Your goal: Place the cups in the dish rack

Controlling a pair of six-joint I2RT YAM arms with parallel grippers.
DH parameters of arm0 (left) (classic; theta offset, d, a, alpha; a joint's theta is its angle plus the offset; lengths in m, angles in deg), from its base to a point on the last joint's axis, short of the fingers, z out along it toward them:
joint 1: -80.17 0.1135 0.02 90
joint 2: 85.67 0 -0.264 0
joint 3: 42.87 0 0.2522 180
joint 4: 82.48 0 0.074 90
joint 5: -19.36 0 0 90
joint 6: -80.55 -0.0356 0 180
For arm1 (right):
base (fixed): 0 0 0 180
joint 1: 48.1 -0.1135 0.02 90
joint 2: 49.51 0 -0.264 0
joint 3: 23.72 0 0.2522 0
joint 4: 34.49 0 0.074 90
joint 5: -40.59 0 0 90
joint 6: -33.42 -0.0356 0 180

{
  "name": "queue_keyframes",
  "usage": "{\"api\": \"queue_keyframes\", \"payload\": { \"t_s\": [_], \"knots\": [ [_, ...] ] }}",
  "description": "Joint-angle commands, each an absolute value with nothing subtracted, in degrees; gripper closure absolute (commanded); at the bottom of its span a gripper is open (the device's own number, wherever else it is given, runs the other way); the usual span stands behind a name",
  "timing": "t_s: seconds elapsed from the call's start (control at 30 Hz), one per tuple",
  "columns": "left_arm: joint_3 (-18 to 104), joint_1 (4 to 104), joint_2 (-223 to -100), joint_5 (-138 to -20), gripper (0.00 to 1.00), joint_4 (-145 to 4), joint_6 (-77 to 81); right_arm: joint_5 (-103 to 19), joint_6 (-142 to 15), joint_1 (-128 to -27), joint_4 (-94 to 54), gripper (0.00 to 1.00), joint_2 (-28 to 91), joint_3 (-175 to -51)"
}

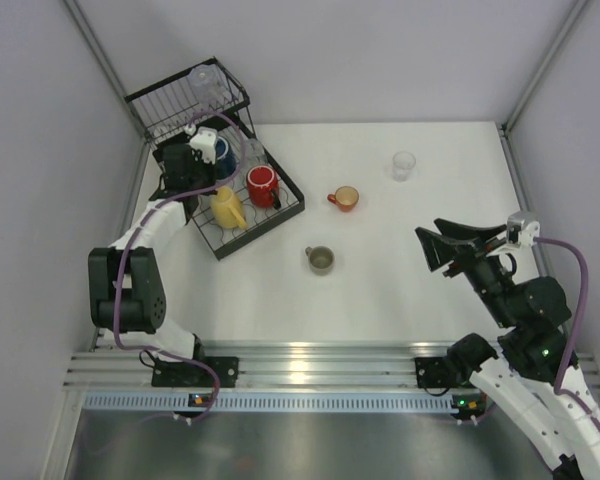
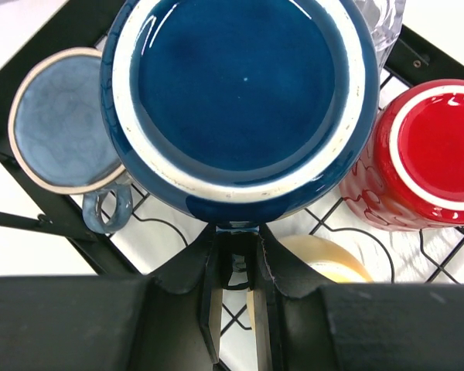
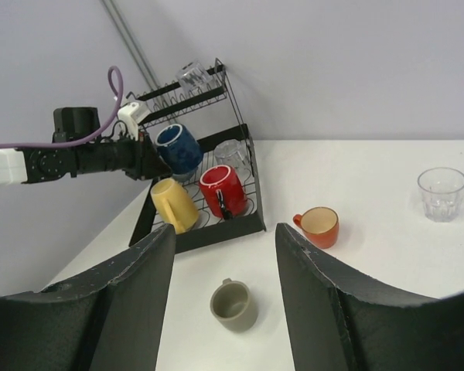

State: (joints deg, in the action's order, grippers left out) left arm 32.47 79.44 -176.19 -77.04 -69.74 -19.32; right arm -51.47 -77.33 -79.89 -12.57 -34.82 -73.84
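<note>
The right gripper (image 3: 224,232) hangs spread and empty over the table (image 1: 420,300). Beyond it an olive mug (image 1: 320,260), an orange mug (image 1: 344,198) and a tumbler (image 1: 404,165) stand well apart. Far left, the left gripper (image 2: 237,251) pinches a tilted blue mug (image 2: 243,93) over the rack (image 1: 260,232), with the red mug (image 2: 437,151), yellow mug (image 1: 227,208) and grey mug (image 2: 62,124) crowding close.

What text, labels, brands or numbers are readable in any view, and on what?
None readable in any view. The blue mug, red mug, yellow mug and dish rack show no print, logo or number.
</note>
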Motion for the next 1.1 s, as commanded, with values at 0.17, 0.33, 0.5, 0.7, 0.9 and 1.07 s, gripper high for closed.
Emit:
{"api": "queue_keyframes", "payload": {
  "t_s": [0.17,0.33,0.5,0.7,0.9,1.07],
  "knots": [
    [32.9,79.8,-176.1,-78.4,1.00,-80.1,-21.6,-52.5,-76.1,-80.8,-15.5,0.44,-34.7,-73.1],
    [32.5,79.8,-177.0,-78.8,1.00,-80.1,-21.8,-52.7,-75.5,-80.9,-15.2,0.45,-34.8,-73.1],
    [32.3,79.7,-178.1,-79.4,1.00,-80.1,-21.9,-52.9,-74.6,-80.9,-14.9,0.45,-34.3,-73.3],
    [32.5,79.7,-179.2,-79.6,0.98,-80.1,-21.9,-53.1,-74.5,-80.8,-15.4,0.45,-34.1,-72.7],
    [32.1,79.7,-178.8,-79.0,0.96,-80.1,-21.9,-53.3,-74.4,-80.8,-15.5,0.44,-34.1,-72.3],
    [30.7,79.7,-178.3,-79.7,0.96,-80.1,-22.8,-53.3,-74.2,-80.8,-15.4,0.44,-34.4,-72.2]
  ]
}}
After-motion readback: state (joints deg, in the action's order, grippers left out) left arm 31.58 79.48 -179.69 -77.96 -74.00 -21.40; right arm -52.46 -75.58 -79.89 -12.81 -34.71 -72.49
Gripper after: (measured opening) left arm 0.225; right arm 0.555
